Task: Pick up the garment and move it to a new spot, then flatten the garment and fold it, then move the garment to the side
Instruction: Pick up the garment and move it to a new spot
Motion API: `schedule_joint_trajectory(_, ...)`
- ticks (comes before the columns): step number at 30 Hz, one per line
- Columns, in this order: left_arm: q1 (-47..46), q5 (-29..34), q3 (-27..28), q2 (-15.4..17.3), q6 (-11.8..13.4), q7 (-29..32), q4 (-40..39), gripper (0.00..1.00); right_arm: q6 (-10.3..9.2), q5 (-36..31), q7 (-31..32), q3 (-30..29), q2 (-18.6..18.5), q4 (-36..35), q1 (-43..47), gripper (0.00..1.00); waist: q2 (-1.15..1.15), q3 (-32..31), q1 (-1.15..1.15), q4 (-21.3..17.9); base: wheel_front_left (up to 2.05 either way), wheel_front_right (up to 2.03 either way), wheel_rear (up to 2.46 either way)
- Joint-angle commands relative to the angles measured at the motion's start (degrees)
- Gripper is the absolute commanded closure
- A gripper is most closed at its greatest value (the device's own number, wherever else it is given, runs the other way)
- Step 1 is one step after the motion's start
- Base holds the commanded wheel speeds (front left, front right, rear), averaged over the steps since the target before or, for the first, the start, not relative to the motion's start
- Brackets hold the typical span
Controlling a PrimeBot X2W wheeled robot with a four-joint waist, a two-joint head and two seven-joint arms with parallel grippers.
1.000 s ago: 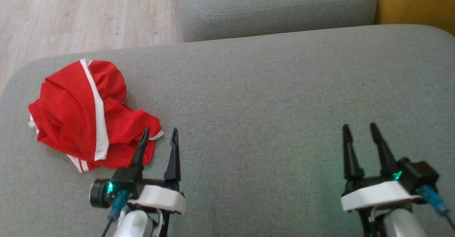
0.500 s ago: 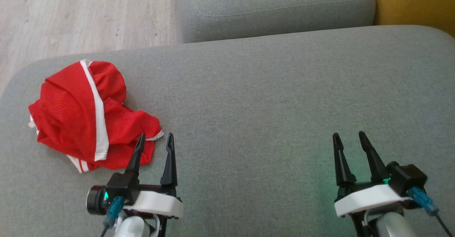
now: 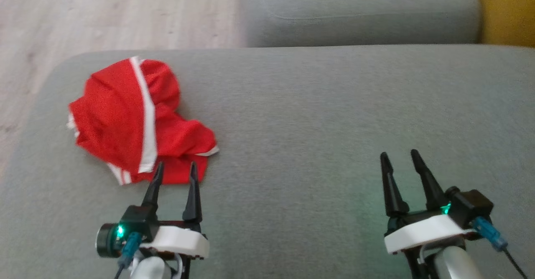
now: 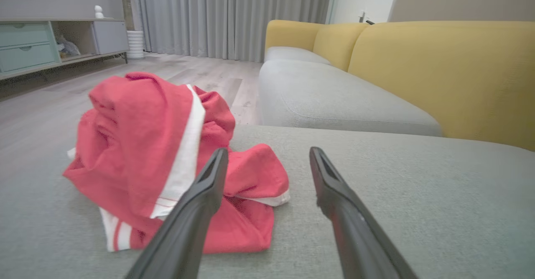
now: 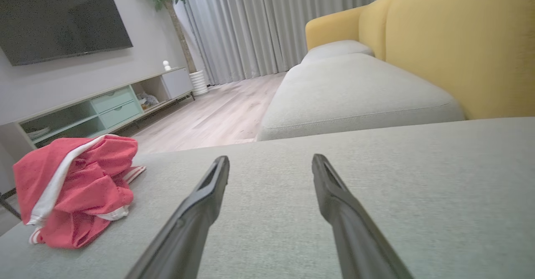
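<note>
We see the red garment [image 3: 138,120] lying crumpled on the grey seat cushion [image 3: 317,116], towards the cushion's far left corner, with a white stripe [image 3: 147,116] running across its top. Its folds hide its outline, so we cannot tell what kind of garment it is. The left gripper [image 3: 176,166] hangs over the cushion's near left part, its two dark fingers spread apart and holding nothing. In the left wrist view one finger crosses in front of the garment's nearest hem, covering part of it, and we cannot tell whether the tip touches the cloth. The right gripper [image 3: 398,153] sits over the cushion's near right part, well apart from the garment, fingers likewise parted and empty. Both arms are cut off by the head view's lower edge. Beyond the cushion's far edge lie a second grey cushion [image 3: 355,11] and pale wooden floor [image 3: 104,15], both blurred.
</note>
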Motion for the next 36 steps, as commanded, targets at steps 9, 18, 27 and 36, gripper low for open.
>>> schedule_joint_trajectory(9,-1.23,1.27,3.99,-0.02,-0.24,-0.71,-1.17,0.0,-0.04,0.9,-0.65,4.21,-0.4,-2.17,-0.82,0.0,0.0,-1.47,0.0,8.85,0.0,0.0,0.0)
schedule_joint_trajectory(18,0.27,1.66,4.74,-0.02,-0.44,-0.71,-1.43,0.0,-0.04,1.78,-0.65,5.51,-0.4,-2.01,0.24,0.0,0.0,-2.68,0.0,14.47,0.0,0.0,0.0)
schedule_joint_trajectory(27,0.59,1.22,4.23,-0.03,-0.2,-0.71,-1.74,0.0,-0.04,2.45,-0.65,6.22,-0.4,-1.99,0.54,0.0,0.0,-2.39,0.0,16.24,0.0,0.0,0.0)
schedule_joint_trajectory(36,-5.86,2.23,2.83,0.59,-2.99,0.08,1.81,0.0,-0.04,1.13,-0.65,5.32,-0.4,-2.4,-1.35,0.0,0.0,2.3,0.0,14.08,0.0,0.0,0.0)
